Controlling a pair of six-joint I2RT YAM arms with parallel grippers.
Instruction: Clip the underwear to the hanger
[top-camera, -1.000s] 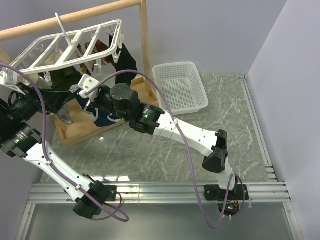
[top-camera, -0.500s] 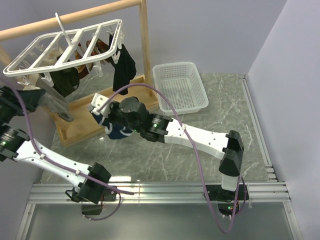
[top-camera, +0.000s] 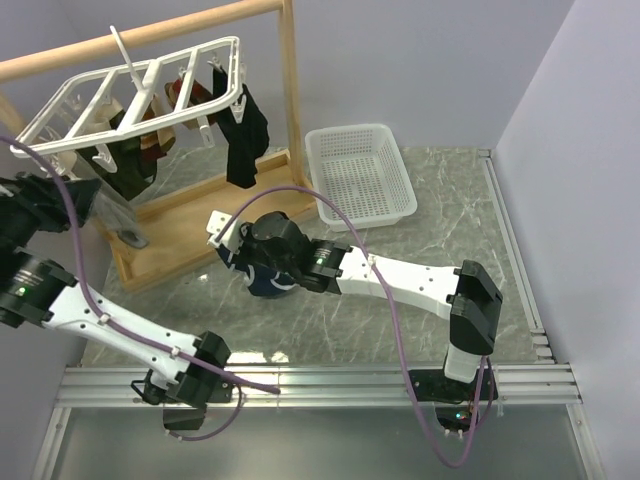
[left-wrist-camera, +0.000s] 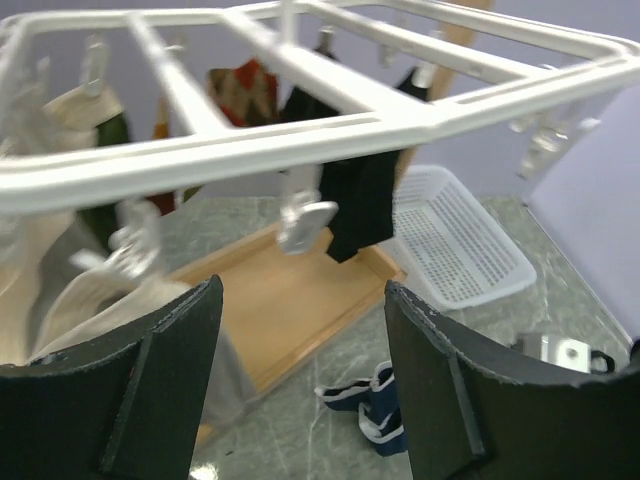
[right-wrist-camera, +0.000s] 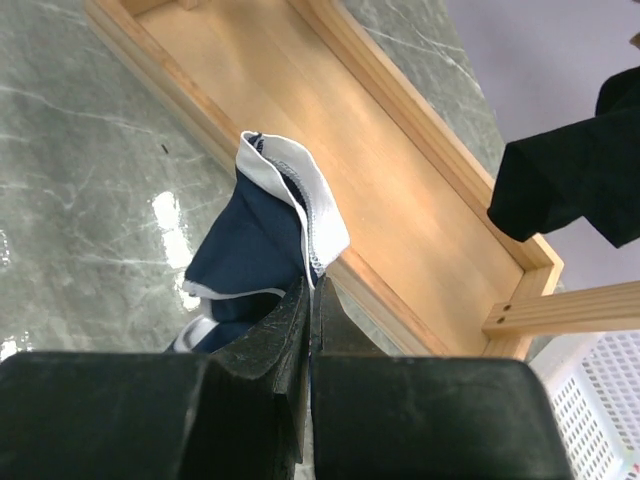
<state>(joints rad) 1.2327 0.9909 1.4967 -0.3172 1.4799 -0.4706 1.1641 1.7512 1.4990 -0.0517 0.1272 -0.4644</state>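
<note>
The navy-blue underwear (top-camera: 266, 284) with white trim hangs crumpled from my right gripper (top-camera: 254, 268), low over the marble table just in front of the wooden base. In the right wrist view the jaws (right-wrist-camera: 310, 292) are shut on the underwear's (right-wrist-camera: 250, 250) white-trimmed edge. The white grid hanger (top-camera: 130, 95) hangs tilted from the wooden rail at upper left, with dark and beige garments clipped under it. My left gripper (top-camera: 85, 198) is open and empty, below the hanger's left end. In the left wrist view the hanger (left-wrist-camera: 300, 140) spans the top, and the underwear (left-wrist-camera: 375, 400) lies beyond the open left gripper (left-wrist-camera: 302, 290).
The wooden rail stand (top-camera: 291, 95) rises from a shallow wooden base (top-camera: 175, 240). A black garment (top-camera: 245, 135) dangles from the hanger's right end. A white plastic basket (top-camera: 360, 175) sits at the back right of the marble table (top-camera: 440, 230).
My right gripper has come down and away from under the hanger to above the front edge of the base, carrying the underwear. My left arm has drawn back leftward, and the hanger has swung.
</note>
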